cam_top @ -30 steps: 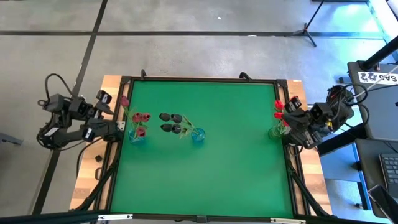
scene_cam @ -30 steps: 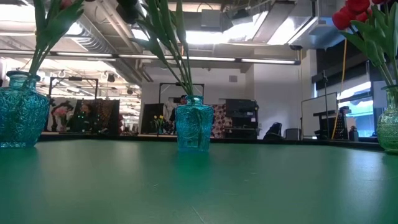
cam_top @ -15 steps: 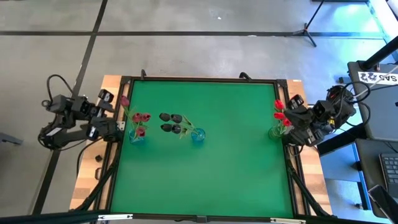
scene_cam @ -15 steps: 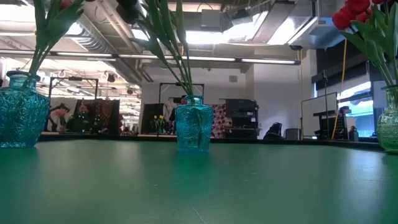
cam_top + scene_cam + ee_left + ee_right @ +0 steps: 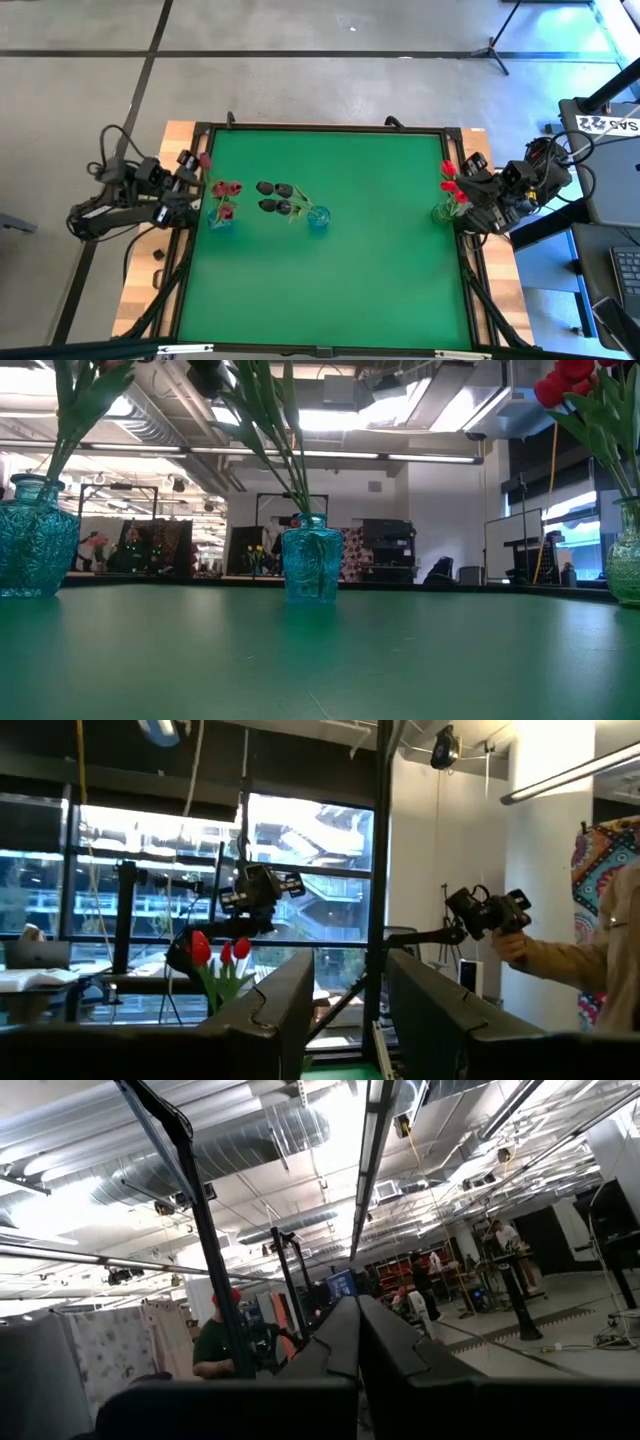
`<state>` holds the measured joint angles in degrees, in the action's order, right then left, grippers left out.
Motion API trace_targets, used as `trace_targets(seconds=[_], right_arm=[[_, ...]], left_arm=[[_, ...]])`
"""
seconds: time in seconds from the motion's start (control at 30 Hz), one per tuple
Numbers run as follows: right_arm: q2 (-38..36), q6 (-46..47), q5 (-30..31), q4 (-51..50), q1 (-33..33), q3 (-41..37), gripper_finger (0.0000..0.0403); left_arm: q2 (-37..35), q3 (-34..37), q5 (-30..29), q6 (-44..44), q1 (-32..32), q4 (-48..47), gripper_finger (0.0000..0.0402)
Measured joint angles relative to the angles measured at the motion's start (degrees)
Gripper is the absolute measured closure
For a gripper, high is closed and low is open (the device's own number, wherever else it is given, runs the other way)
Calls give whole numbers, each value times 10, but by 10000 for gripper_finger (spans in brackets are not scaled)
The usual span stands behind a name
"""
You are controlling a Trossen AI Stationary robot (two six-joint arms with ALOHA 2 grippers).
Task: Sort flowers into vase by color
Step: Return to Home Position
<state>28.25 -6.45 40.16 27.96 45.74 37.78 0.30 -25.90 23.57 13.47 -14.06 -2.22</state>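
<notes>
A green table mat lay over a wooden frame on a grey concrete floor, with a tripod at 1 o'clock. At the mat's 9 o'clock edge, red flowers stood in a blue vase. Just to its 3 o'clock, black flowers leaned from a second blue vase. A second red bunch filled a green vase at the 3 o'clock edge. The left gripper, fingers spread, waited beside the first vase; the right gripper, fingers pressed together, sat beside the green vase.
</notes>
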Motion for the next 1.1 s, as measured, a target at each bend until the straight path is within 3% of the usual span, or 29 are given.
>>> trace_targets(seconds=[0.33, 0.57, 0.67, 0.93, 1.1], right_arm=[[0, 2, 13, -1, 0, 0, 397], [0, 32, 14, -9, 0, 0, 397], [0, 37, 13, -10, 0, 0, 397], [0, 24, 42, -11, 0, 0, 397], [-8, 21, 49, -11, 0, 0, 397]], left_arm=[[0, 36, -4, 24, 0, 23, 278], [0, 134, 0, 27, 8, 231, 278], [0, 143, 1, -1, 18, 298, 278], [0, 145, -60, -35, 19, 379, 278], [0, 201, -64, -49, 19, 633, 278]])
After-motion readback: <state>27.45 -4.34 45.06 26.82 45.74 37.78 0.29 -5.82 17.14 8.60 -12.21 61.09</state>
